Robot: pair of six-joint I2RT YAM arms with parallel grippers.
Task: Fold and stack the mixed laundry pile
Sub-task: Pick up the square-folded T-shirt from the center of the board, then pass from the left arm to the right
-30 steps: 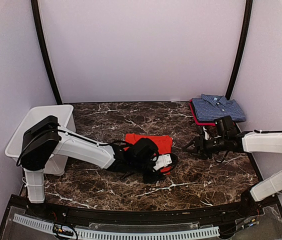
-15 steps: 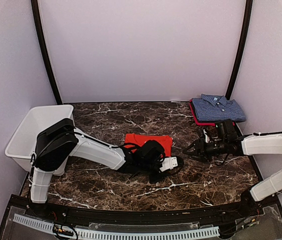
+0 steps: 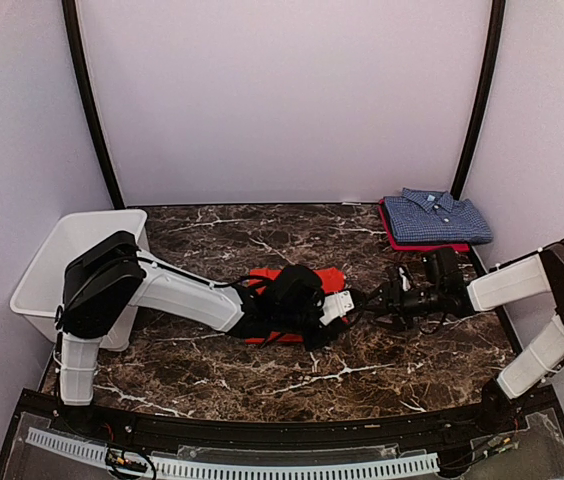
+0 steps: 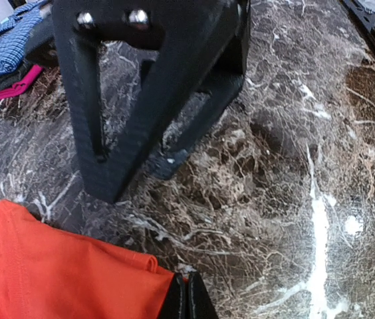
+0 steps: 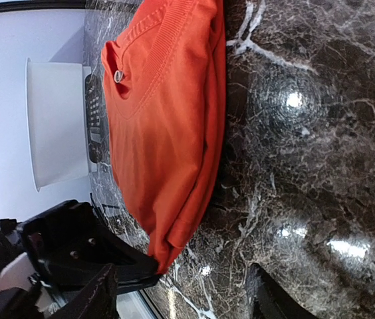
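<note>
Orange-red shirt [image 5: 167, 119] lies folded mid-table, one corner pinched in the clamped left gripper [image 4: 186, 296], apparently so it can be lifted or dragged. Just beside that corner, the right gripper [image 5: 184, 269] faces it with fingers spread, likely preparing a 2-handed carry. Far right, the folded blue checked shirt [image 3: 432, 217] marks the stack it should probably join.

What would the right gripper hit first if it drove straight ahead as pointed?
Probably the orange shirt, at its near folded corner, which the left gripper pinches just beside that line. Depth is unclear, so it might clip those fingers instead.
</note>
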